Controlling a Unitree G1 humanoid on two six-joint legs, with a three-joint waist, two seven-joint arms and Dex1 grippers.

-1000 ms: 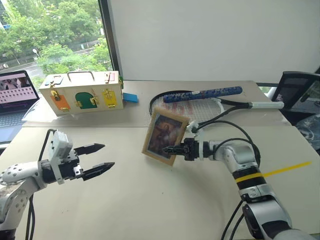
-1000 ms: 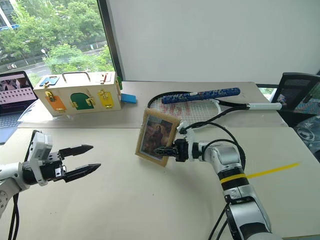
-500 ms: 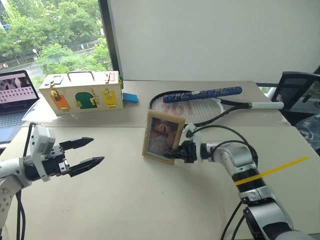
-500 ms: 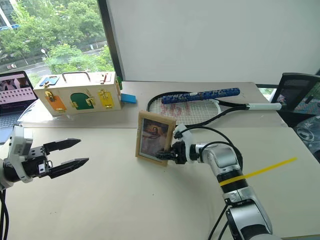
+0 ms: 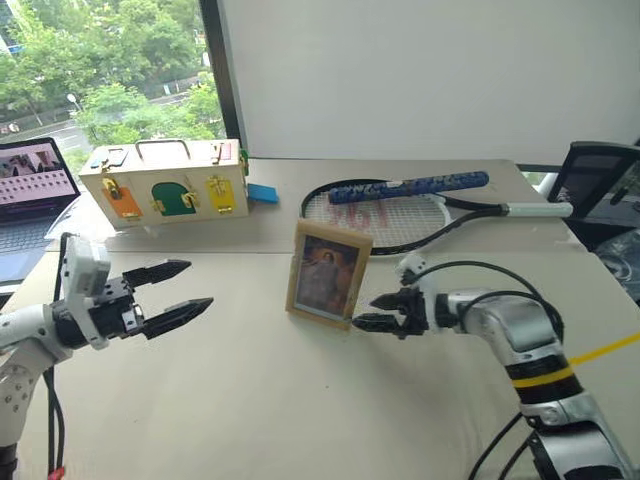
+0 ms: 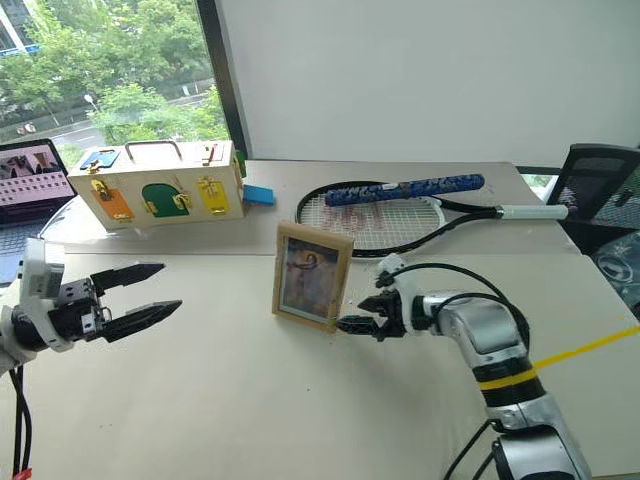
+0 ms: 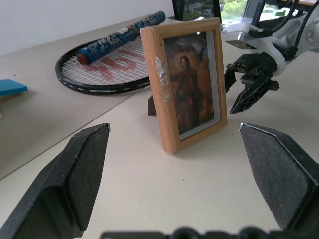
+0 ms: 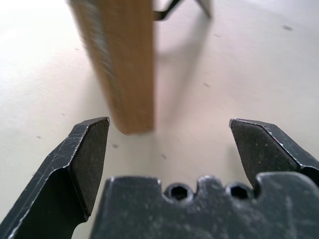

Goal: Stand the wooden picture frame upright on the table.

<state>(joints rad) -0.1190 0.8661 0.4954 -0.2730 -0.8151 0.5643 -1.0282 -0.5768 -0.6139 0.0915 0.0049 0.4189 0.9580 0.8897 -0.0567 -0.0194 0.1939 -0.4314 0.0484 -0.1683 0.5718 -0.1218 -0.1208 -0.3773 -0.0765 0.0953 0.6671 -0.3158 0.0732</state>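
The wooden picture frame (image 5: 328, 273) stands upright near the middle of the table (image 5: 300, 400), picture facing the robot. The right gripper (image 5: 380, 311) is released, fingers spread just right of the frame. The left gripper (image 5: 180, 290) is open, well apart on the left.

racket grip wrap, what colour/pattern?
Plain white on the racket handle; clearest in the left eye view.
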